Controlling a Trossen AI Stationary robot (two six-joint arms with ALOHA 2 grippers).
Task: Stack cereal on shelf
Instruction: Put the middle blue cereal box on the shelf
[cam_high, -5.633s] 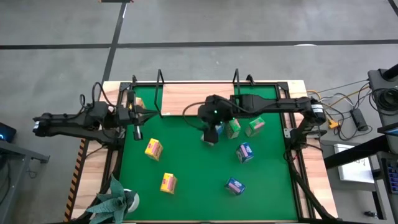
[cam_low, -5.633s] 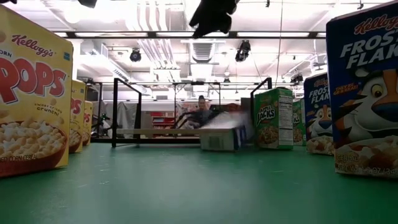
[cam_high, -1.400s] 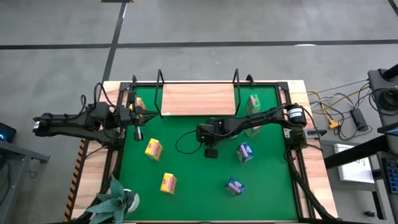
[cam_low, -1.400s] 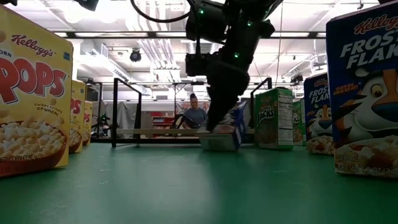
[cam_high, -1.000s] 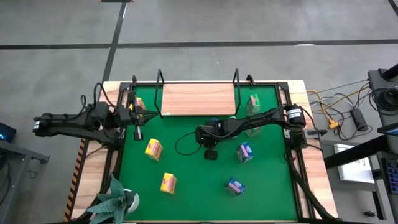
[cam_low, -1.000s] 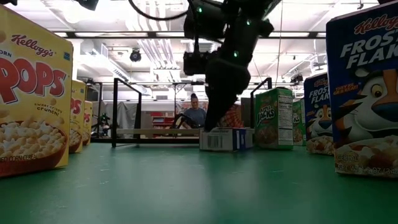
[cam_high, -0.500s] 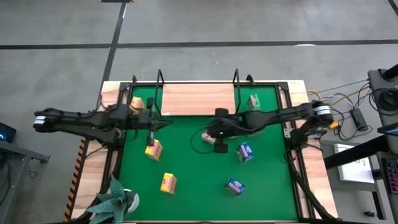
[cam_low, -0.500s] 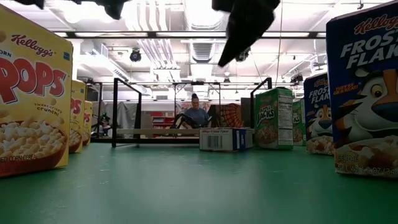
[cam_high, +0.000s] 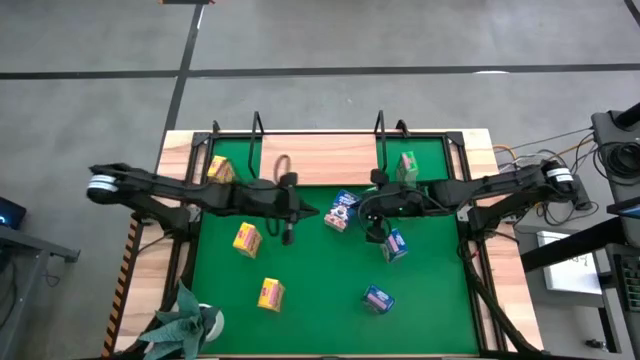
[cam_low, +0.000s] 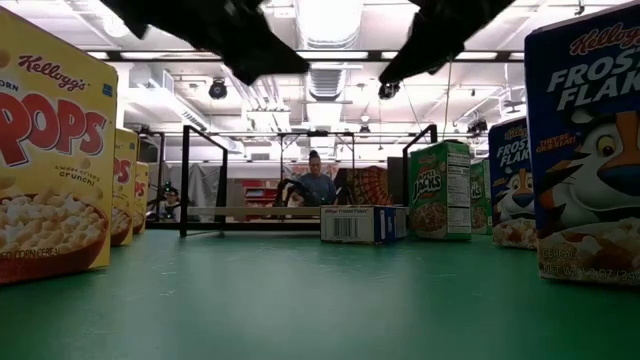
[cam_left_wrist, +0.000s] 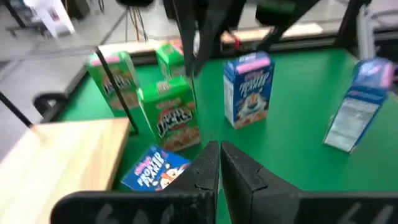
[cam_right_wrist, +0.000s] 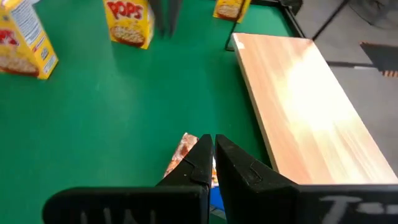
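Observation:
A blue cereal box (cam_high: 342, 210) lies flat on the green mat just before the wooden shelf (cam_high: 318, 160); in the low view this box (cam_low: 362, 223) rests on a broad face. My left gripper (cam_high: 308, 211) hangs shut to its left, above the mat. My right gripper (cam_high: 363, 213) hangs shut to its right, also raised. In the left wrist view the shut fingers (cam_left_wrist: 219, 163) point past the lying box (cam_left_wrist: 152, 169) at an upright green box (cam_left_wrist: 174, 118). The right wrist view shows shut fingers (cam_right_wrist: 211, 155) over the lying box (cam_right_wrist: 185, 154), beside the shelf (cam_right_wrist: 305, 99).
Two upright blue boxes (cam_high: 393, 243) (cam_high: 377, 298) stand on the mat's right half, and three yellow ones (cam_high: 246, 238) (cam_high: 270, 293) (cam_high: 220, 170) on its left. A green box (cam_high: 408, 165) stands right of the shelf. A potted plant (cam_high: 185, 318) sits at the near left corner.
My right gripper has risen off the lying blue box and drawn back toward the table's right edge, staying shut. My left gripper has swung from the left side toward the table's middle, sinking and tipping down. The blue box has settled flat on the mat.

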